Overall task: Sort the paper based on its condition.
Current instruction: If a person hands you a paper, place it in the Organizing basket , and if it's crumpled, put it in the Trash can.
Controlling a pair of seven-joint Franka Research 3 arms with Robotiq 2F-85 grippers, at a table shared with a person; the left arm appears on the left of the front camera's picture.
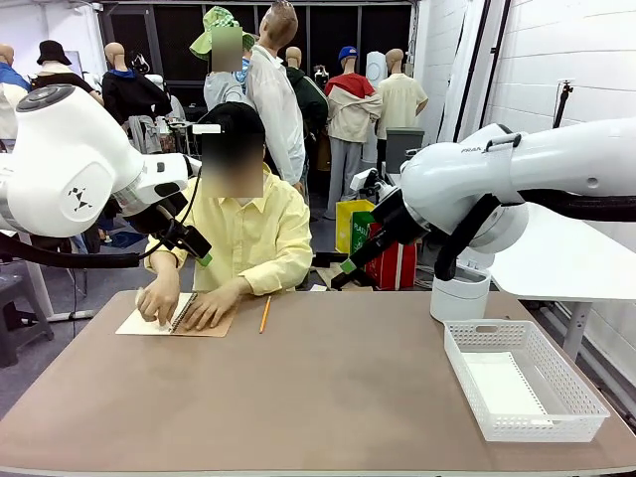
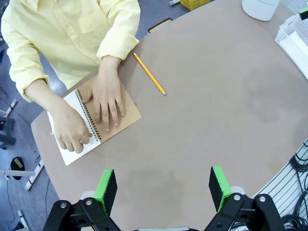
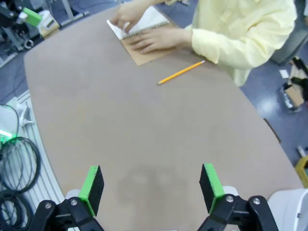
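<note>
L tool (image 2: 162,182) open, raised — paper (image 2: 69,154) well apart, under person's hand (image 2: 72,132)

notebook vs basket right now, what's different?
Place: the notebook lies at the far left of the table, by the person; the basket sits near right. Shape: the notebook is flat, a tan cover beside a white page; the basket is white with raised, perforated walls. Contact: the person's hands press on the notebook; nothing touches the basket. Both rest on the table.
</note>
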